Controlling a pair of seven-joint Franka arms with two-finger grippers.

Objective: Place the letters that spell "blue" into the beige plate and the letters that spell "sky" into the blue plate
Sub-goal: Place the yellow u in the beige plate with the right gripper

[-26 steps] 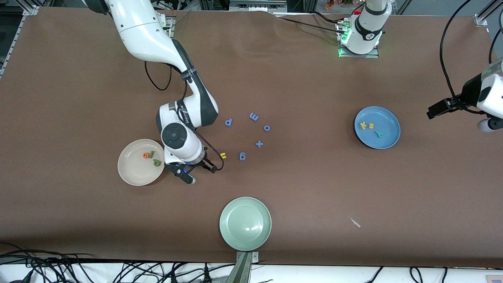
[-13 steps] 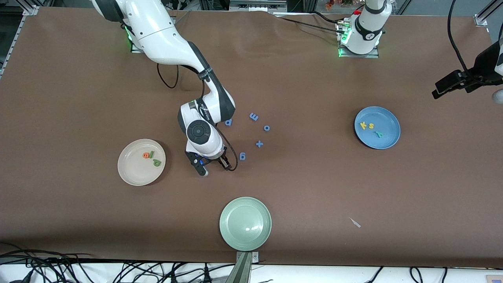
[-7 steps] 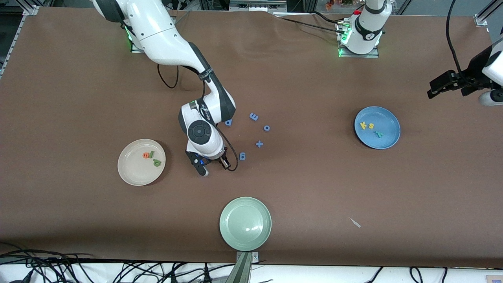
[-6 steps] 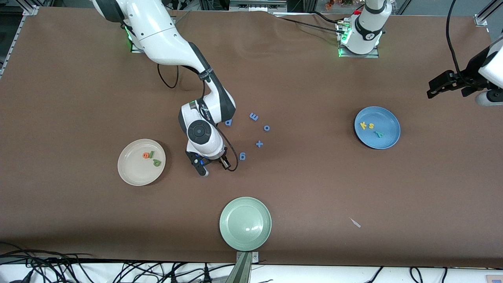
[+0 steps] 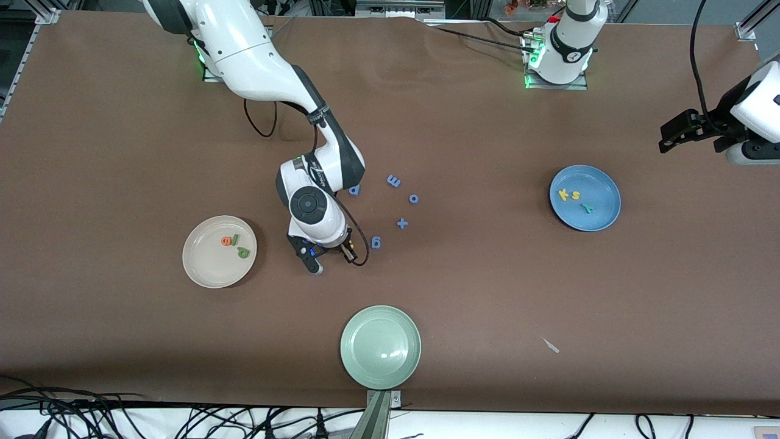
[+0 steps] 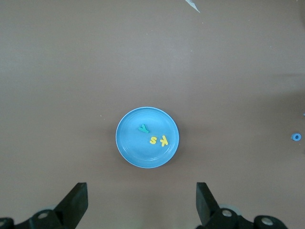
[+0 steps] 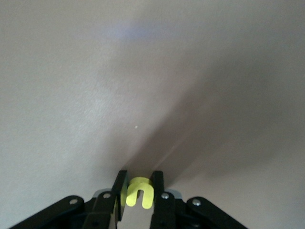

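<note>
My right gripper is down at the table between the beige plate and a blue letter, shut on the yellow "u", which sits between its fingers. The arm hides the "u" in the front view. In the beige plate lie the orange "e", the green "l" and the green "b". The blue plate holds the yellow "k", yellow "s" and teal "y". My left gripper hangs open and empty, high over the table by the blue plate.
Several all-blue letters and a plus sign lie scattered beside my right arm, one close to the gripper. A pale green plate stands near the front edge. A small white scrap lies toward the left arm's end.
My right gripper moved from beside the beige plate over to the yellow "u", came down and shut on it. The left arm drifted slightly at its end of the table.
</note>
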